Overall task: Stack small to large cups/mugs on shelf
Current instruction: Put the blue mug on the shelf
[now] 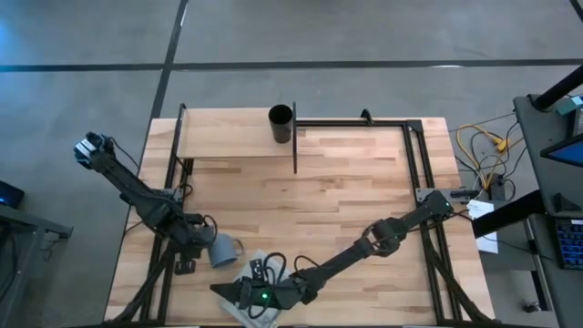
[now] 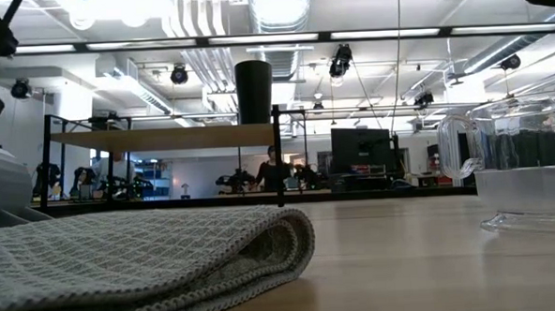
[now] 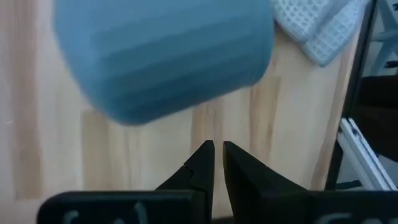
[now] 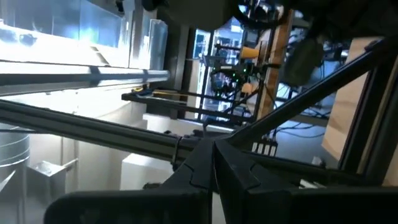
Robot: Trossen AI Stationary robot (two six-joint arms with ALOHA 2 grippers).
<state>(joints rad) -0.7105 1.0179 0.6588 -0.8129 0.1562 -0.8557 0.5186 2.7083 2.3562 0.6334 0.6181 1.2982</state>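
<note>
- Blue-grey mug (image 1: 221, 251) sits on the tabletop (image 1: 346, 191) near the front-left edge, well apart from the shelf (image 1: 232, 137) at the far left. Handle points right, toward the folded grey cloth (image 1: 255, 296).
- Left gripper (image 3: 214, 163) is moving in the air just beside the mug, fingers nearly pressed together, only a sliver of gap, pinching nothing. Risk: closed like this it cannot take the rim or handle; pushed forward it would likely shove or tip the mug.
- Black cup (image 1: 281, 124) is already up on the shelf, near its right upright. Risk: a mug carried in could knock it over.
- Clear glass cup (image 2: 527, 168) stands near the low camera; hard to pick out from above.
- Right gripper (image 4: 214, 163) hangs over the cloth at the near edge, fingers pressed together, empty. It lies close to the mug's handle side; the arms could crowd each other.
- A person shows in the room far behind.
</note>
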